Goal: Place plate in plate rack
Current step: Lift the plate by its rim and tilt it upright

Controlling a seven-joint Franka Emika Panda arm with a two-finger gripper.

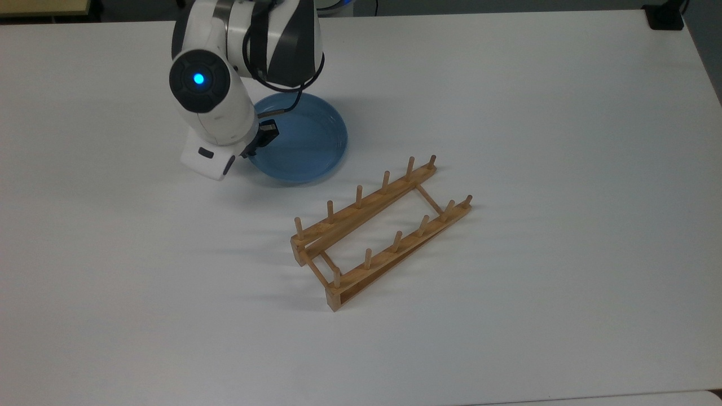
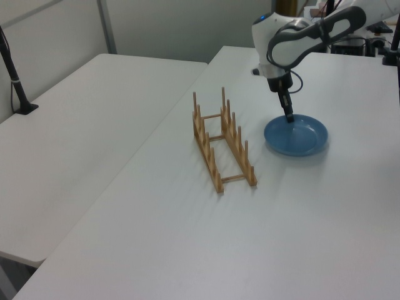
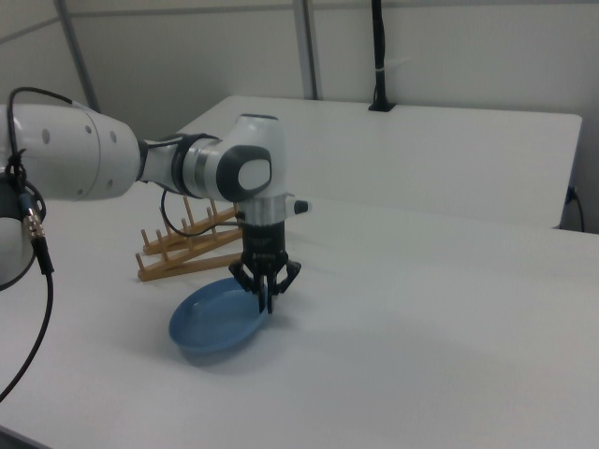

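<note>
Pinching the rim of the glossy light-blue plate (image 3: pixel 213 320), jaws closed on it, table (image 1: pixel 507 113).

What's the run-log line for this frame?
gripper: shut on plate rim | plate: on the table | plate rack: empty | phase: grasping

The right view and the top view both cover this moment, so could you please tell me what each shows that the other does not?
The right view alone shows the gripper from the side, its fingers pinched on the right rim of the plate, plus a second white table behind with a black pole on it. The top view alone shows the plate rack whole, both rails and their pegs, and the arm's blue light. Both show the plate beside the rack, not yet in it, on the white table.
</note>
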